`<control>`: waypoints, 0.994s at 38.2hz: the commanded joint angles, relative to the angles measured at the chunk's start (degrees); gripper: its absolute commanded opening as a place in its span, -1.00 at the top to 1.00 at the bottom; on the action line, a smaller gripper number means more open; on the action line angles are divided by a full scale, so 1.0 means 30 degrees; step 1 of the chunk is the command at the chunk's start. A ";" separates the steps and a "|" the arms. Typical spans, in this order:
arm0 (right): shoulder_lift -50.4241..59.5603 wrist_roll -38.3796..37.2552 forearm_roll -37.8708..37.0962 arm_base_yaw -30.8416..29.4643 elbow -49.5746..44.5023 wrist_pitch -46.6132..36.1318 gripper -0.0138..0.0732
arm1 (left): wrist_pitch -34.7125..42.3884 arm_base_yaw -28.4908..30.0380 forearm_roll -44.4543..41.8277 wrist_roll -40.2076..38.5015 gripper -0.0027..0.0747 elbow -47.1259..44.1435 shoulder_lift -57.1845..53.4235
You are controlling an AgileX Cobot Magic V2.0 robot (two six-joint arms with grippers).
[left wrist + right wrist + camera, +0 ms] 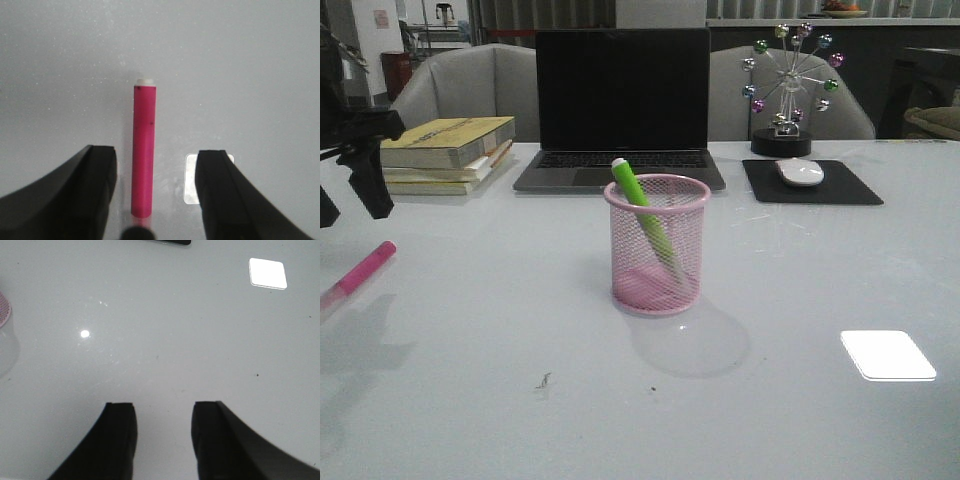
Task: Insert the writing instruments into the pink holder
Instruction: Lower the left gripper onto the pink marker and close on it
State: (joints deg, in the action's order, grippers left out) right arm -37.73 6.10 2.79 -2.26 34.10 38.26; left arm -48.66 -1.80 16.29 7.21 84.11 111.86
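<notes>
The pink mesh holder (657, 244) stands mid-table with the green marker (642, 207) leaning inside it, its top end poking above the rim. The pink marker (362, 267) lies flat on the table at the far left. In the left wrist view the pink marker (143, 150) runs lengthwise between the two fingers of my left gripper (157, 156), which is open and not touching it. In the front view only a dark part of the left arm (365, 150) shows at the left edge. My right gripper (164, 409) is open over bare table, with a sliver of the holder (4, 310) at the picture's edge.
A laptop (622, 105) stands behind the holder. Stacked books (450, 152) lie at the back left. A mouse (800, 171) on a black pad (812, 182) and a ball ornament (788, 85) are at the back right. A bright light patch (887, 354) reflects on the table.
</notes>
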 commanded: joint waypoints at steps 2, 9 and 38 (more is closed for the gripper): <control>0.0065 0.0170 -0.0177 -0.0145 0.0489 -0.0932 -0.22 | 0.0947 -0.0022 0.0177 -0.0166 -0.17 0.0637 -0.0528; 0.0065 0.0170 -0.0177 -0.0145 0.0489 -0.0891 -0.22 | 0.0854 -0.0022 0.0150 -0.0166 -0.17 0.0726 0.0419; 0.0065 0.0170 -0.0177 -0.0145 0.0489 -0.0873 -0.22 | 0.0368 -0.0022 0.0158 -0.0166 -0.08 0.0772 0.1937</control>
State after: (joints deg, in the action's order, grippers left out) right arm -37.73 6.19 2.79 -2.26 34.10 39.02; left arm -47.53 -1.80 15.88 7.21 85.25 119.45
